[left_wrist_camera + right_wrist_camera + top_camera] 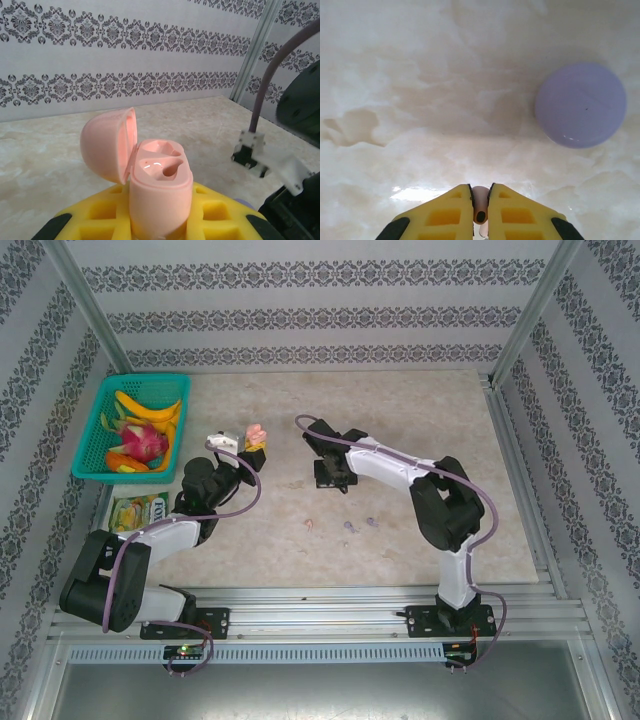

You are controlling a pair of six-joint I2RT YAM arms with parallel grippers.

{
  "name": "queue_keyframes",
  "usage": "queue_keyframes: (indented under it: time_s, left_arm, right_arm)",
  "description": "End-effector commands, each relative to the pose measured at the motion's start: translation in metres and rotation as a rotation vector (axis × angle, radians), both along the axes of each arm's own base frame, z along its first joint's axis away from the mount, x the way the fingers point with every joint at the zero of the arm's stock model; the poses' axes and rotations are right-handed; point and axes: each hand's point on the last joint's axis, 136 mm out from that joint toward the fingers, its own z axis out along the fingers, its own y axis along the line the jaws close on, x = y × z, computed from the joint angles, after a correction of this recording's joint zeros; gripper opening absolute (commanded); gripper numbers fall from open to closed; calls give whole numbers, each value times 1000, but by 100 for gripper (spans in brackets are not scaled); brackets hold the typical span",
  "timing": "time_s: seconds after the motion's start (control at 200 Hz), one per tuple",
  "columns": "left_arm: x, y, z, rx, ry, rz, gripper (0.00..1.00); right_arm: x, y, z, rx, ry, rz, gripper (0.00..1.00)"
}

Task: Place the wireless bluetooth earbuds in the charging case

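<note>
Left arm (pixel 160 535), right arm (pixel 385 465) black-and-white; purple cables (pixel 263 87); yellow gridded fingers (pixel 440 216).
</note>
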Motion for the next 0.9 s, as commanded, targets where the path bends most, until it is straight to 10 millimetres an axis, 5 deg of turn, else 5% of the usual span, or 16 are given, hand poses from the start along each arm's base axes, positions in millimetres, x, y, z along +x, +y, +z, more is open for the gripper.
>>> queue_keyframes:
  time_s: [0.0,0.894]
  left_arm:
    - [0,-2,14,-25,-42,-25,0]
    - [-8,-13,-4,-34,14,-100,0]
  right_arm:
    - [11,-5,16,13,-90,5,12]
    - [1,26,-20,99,-106,96,14]
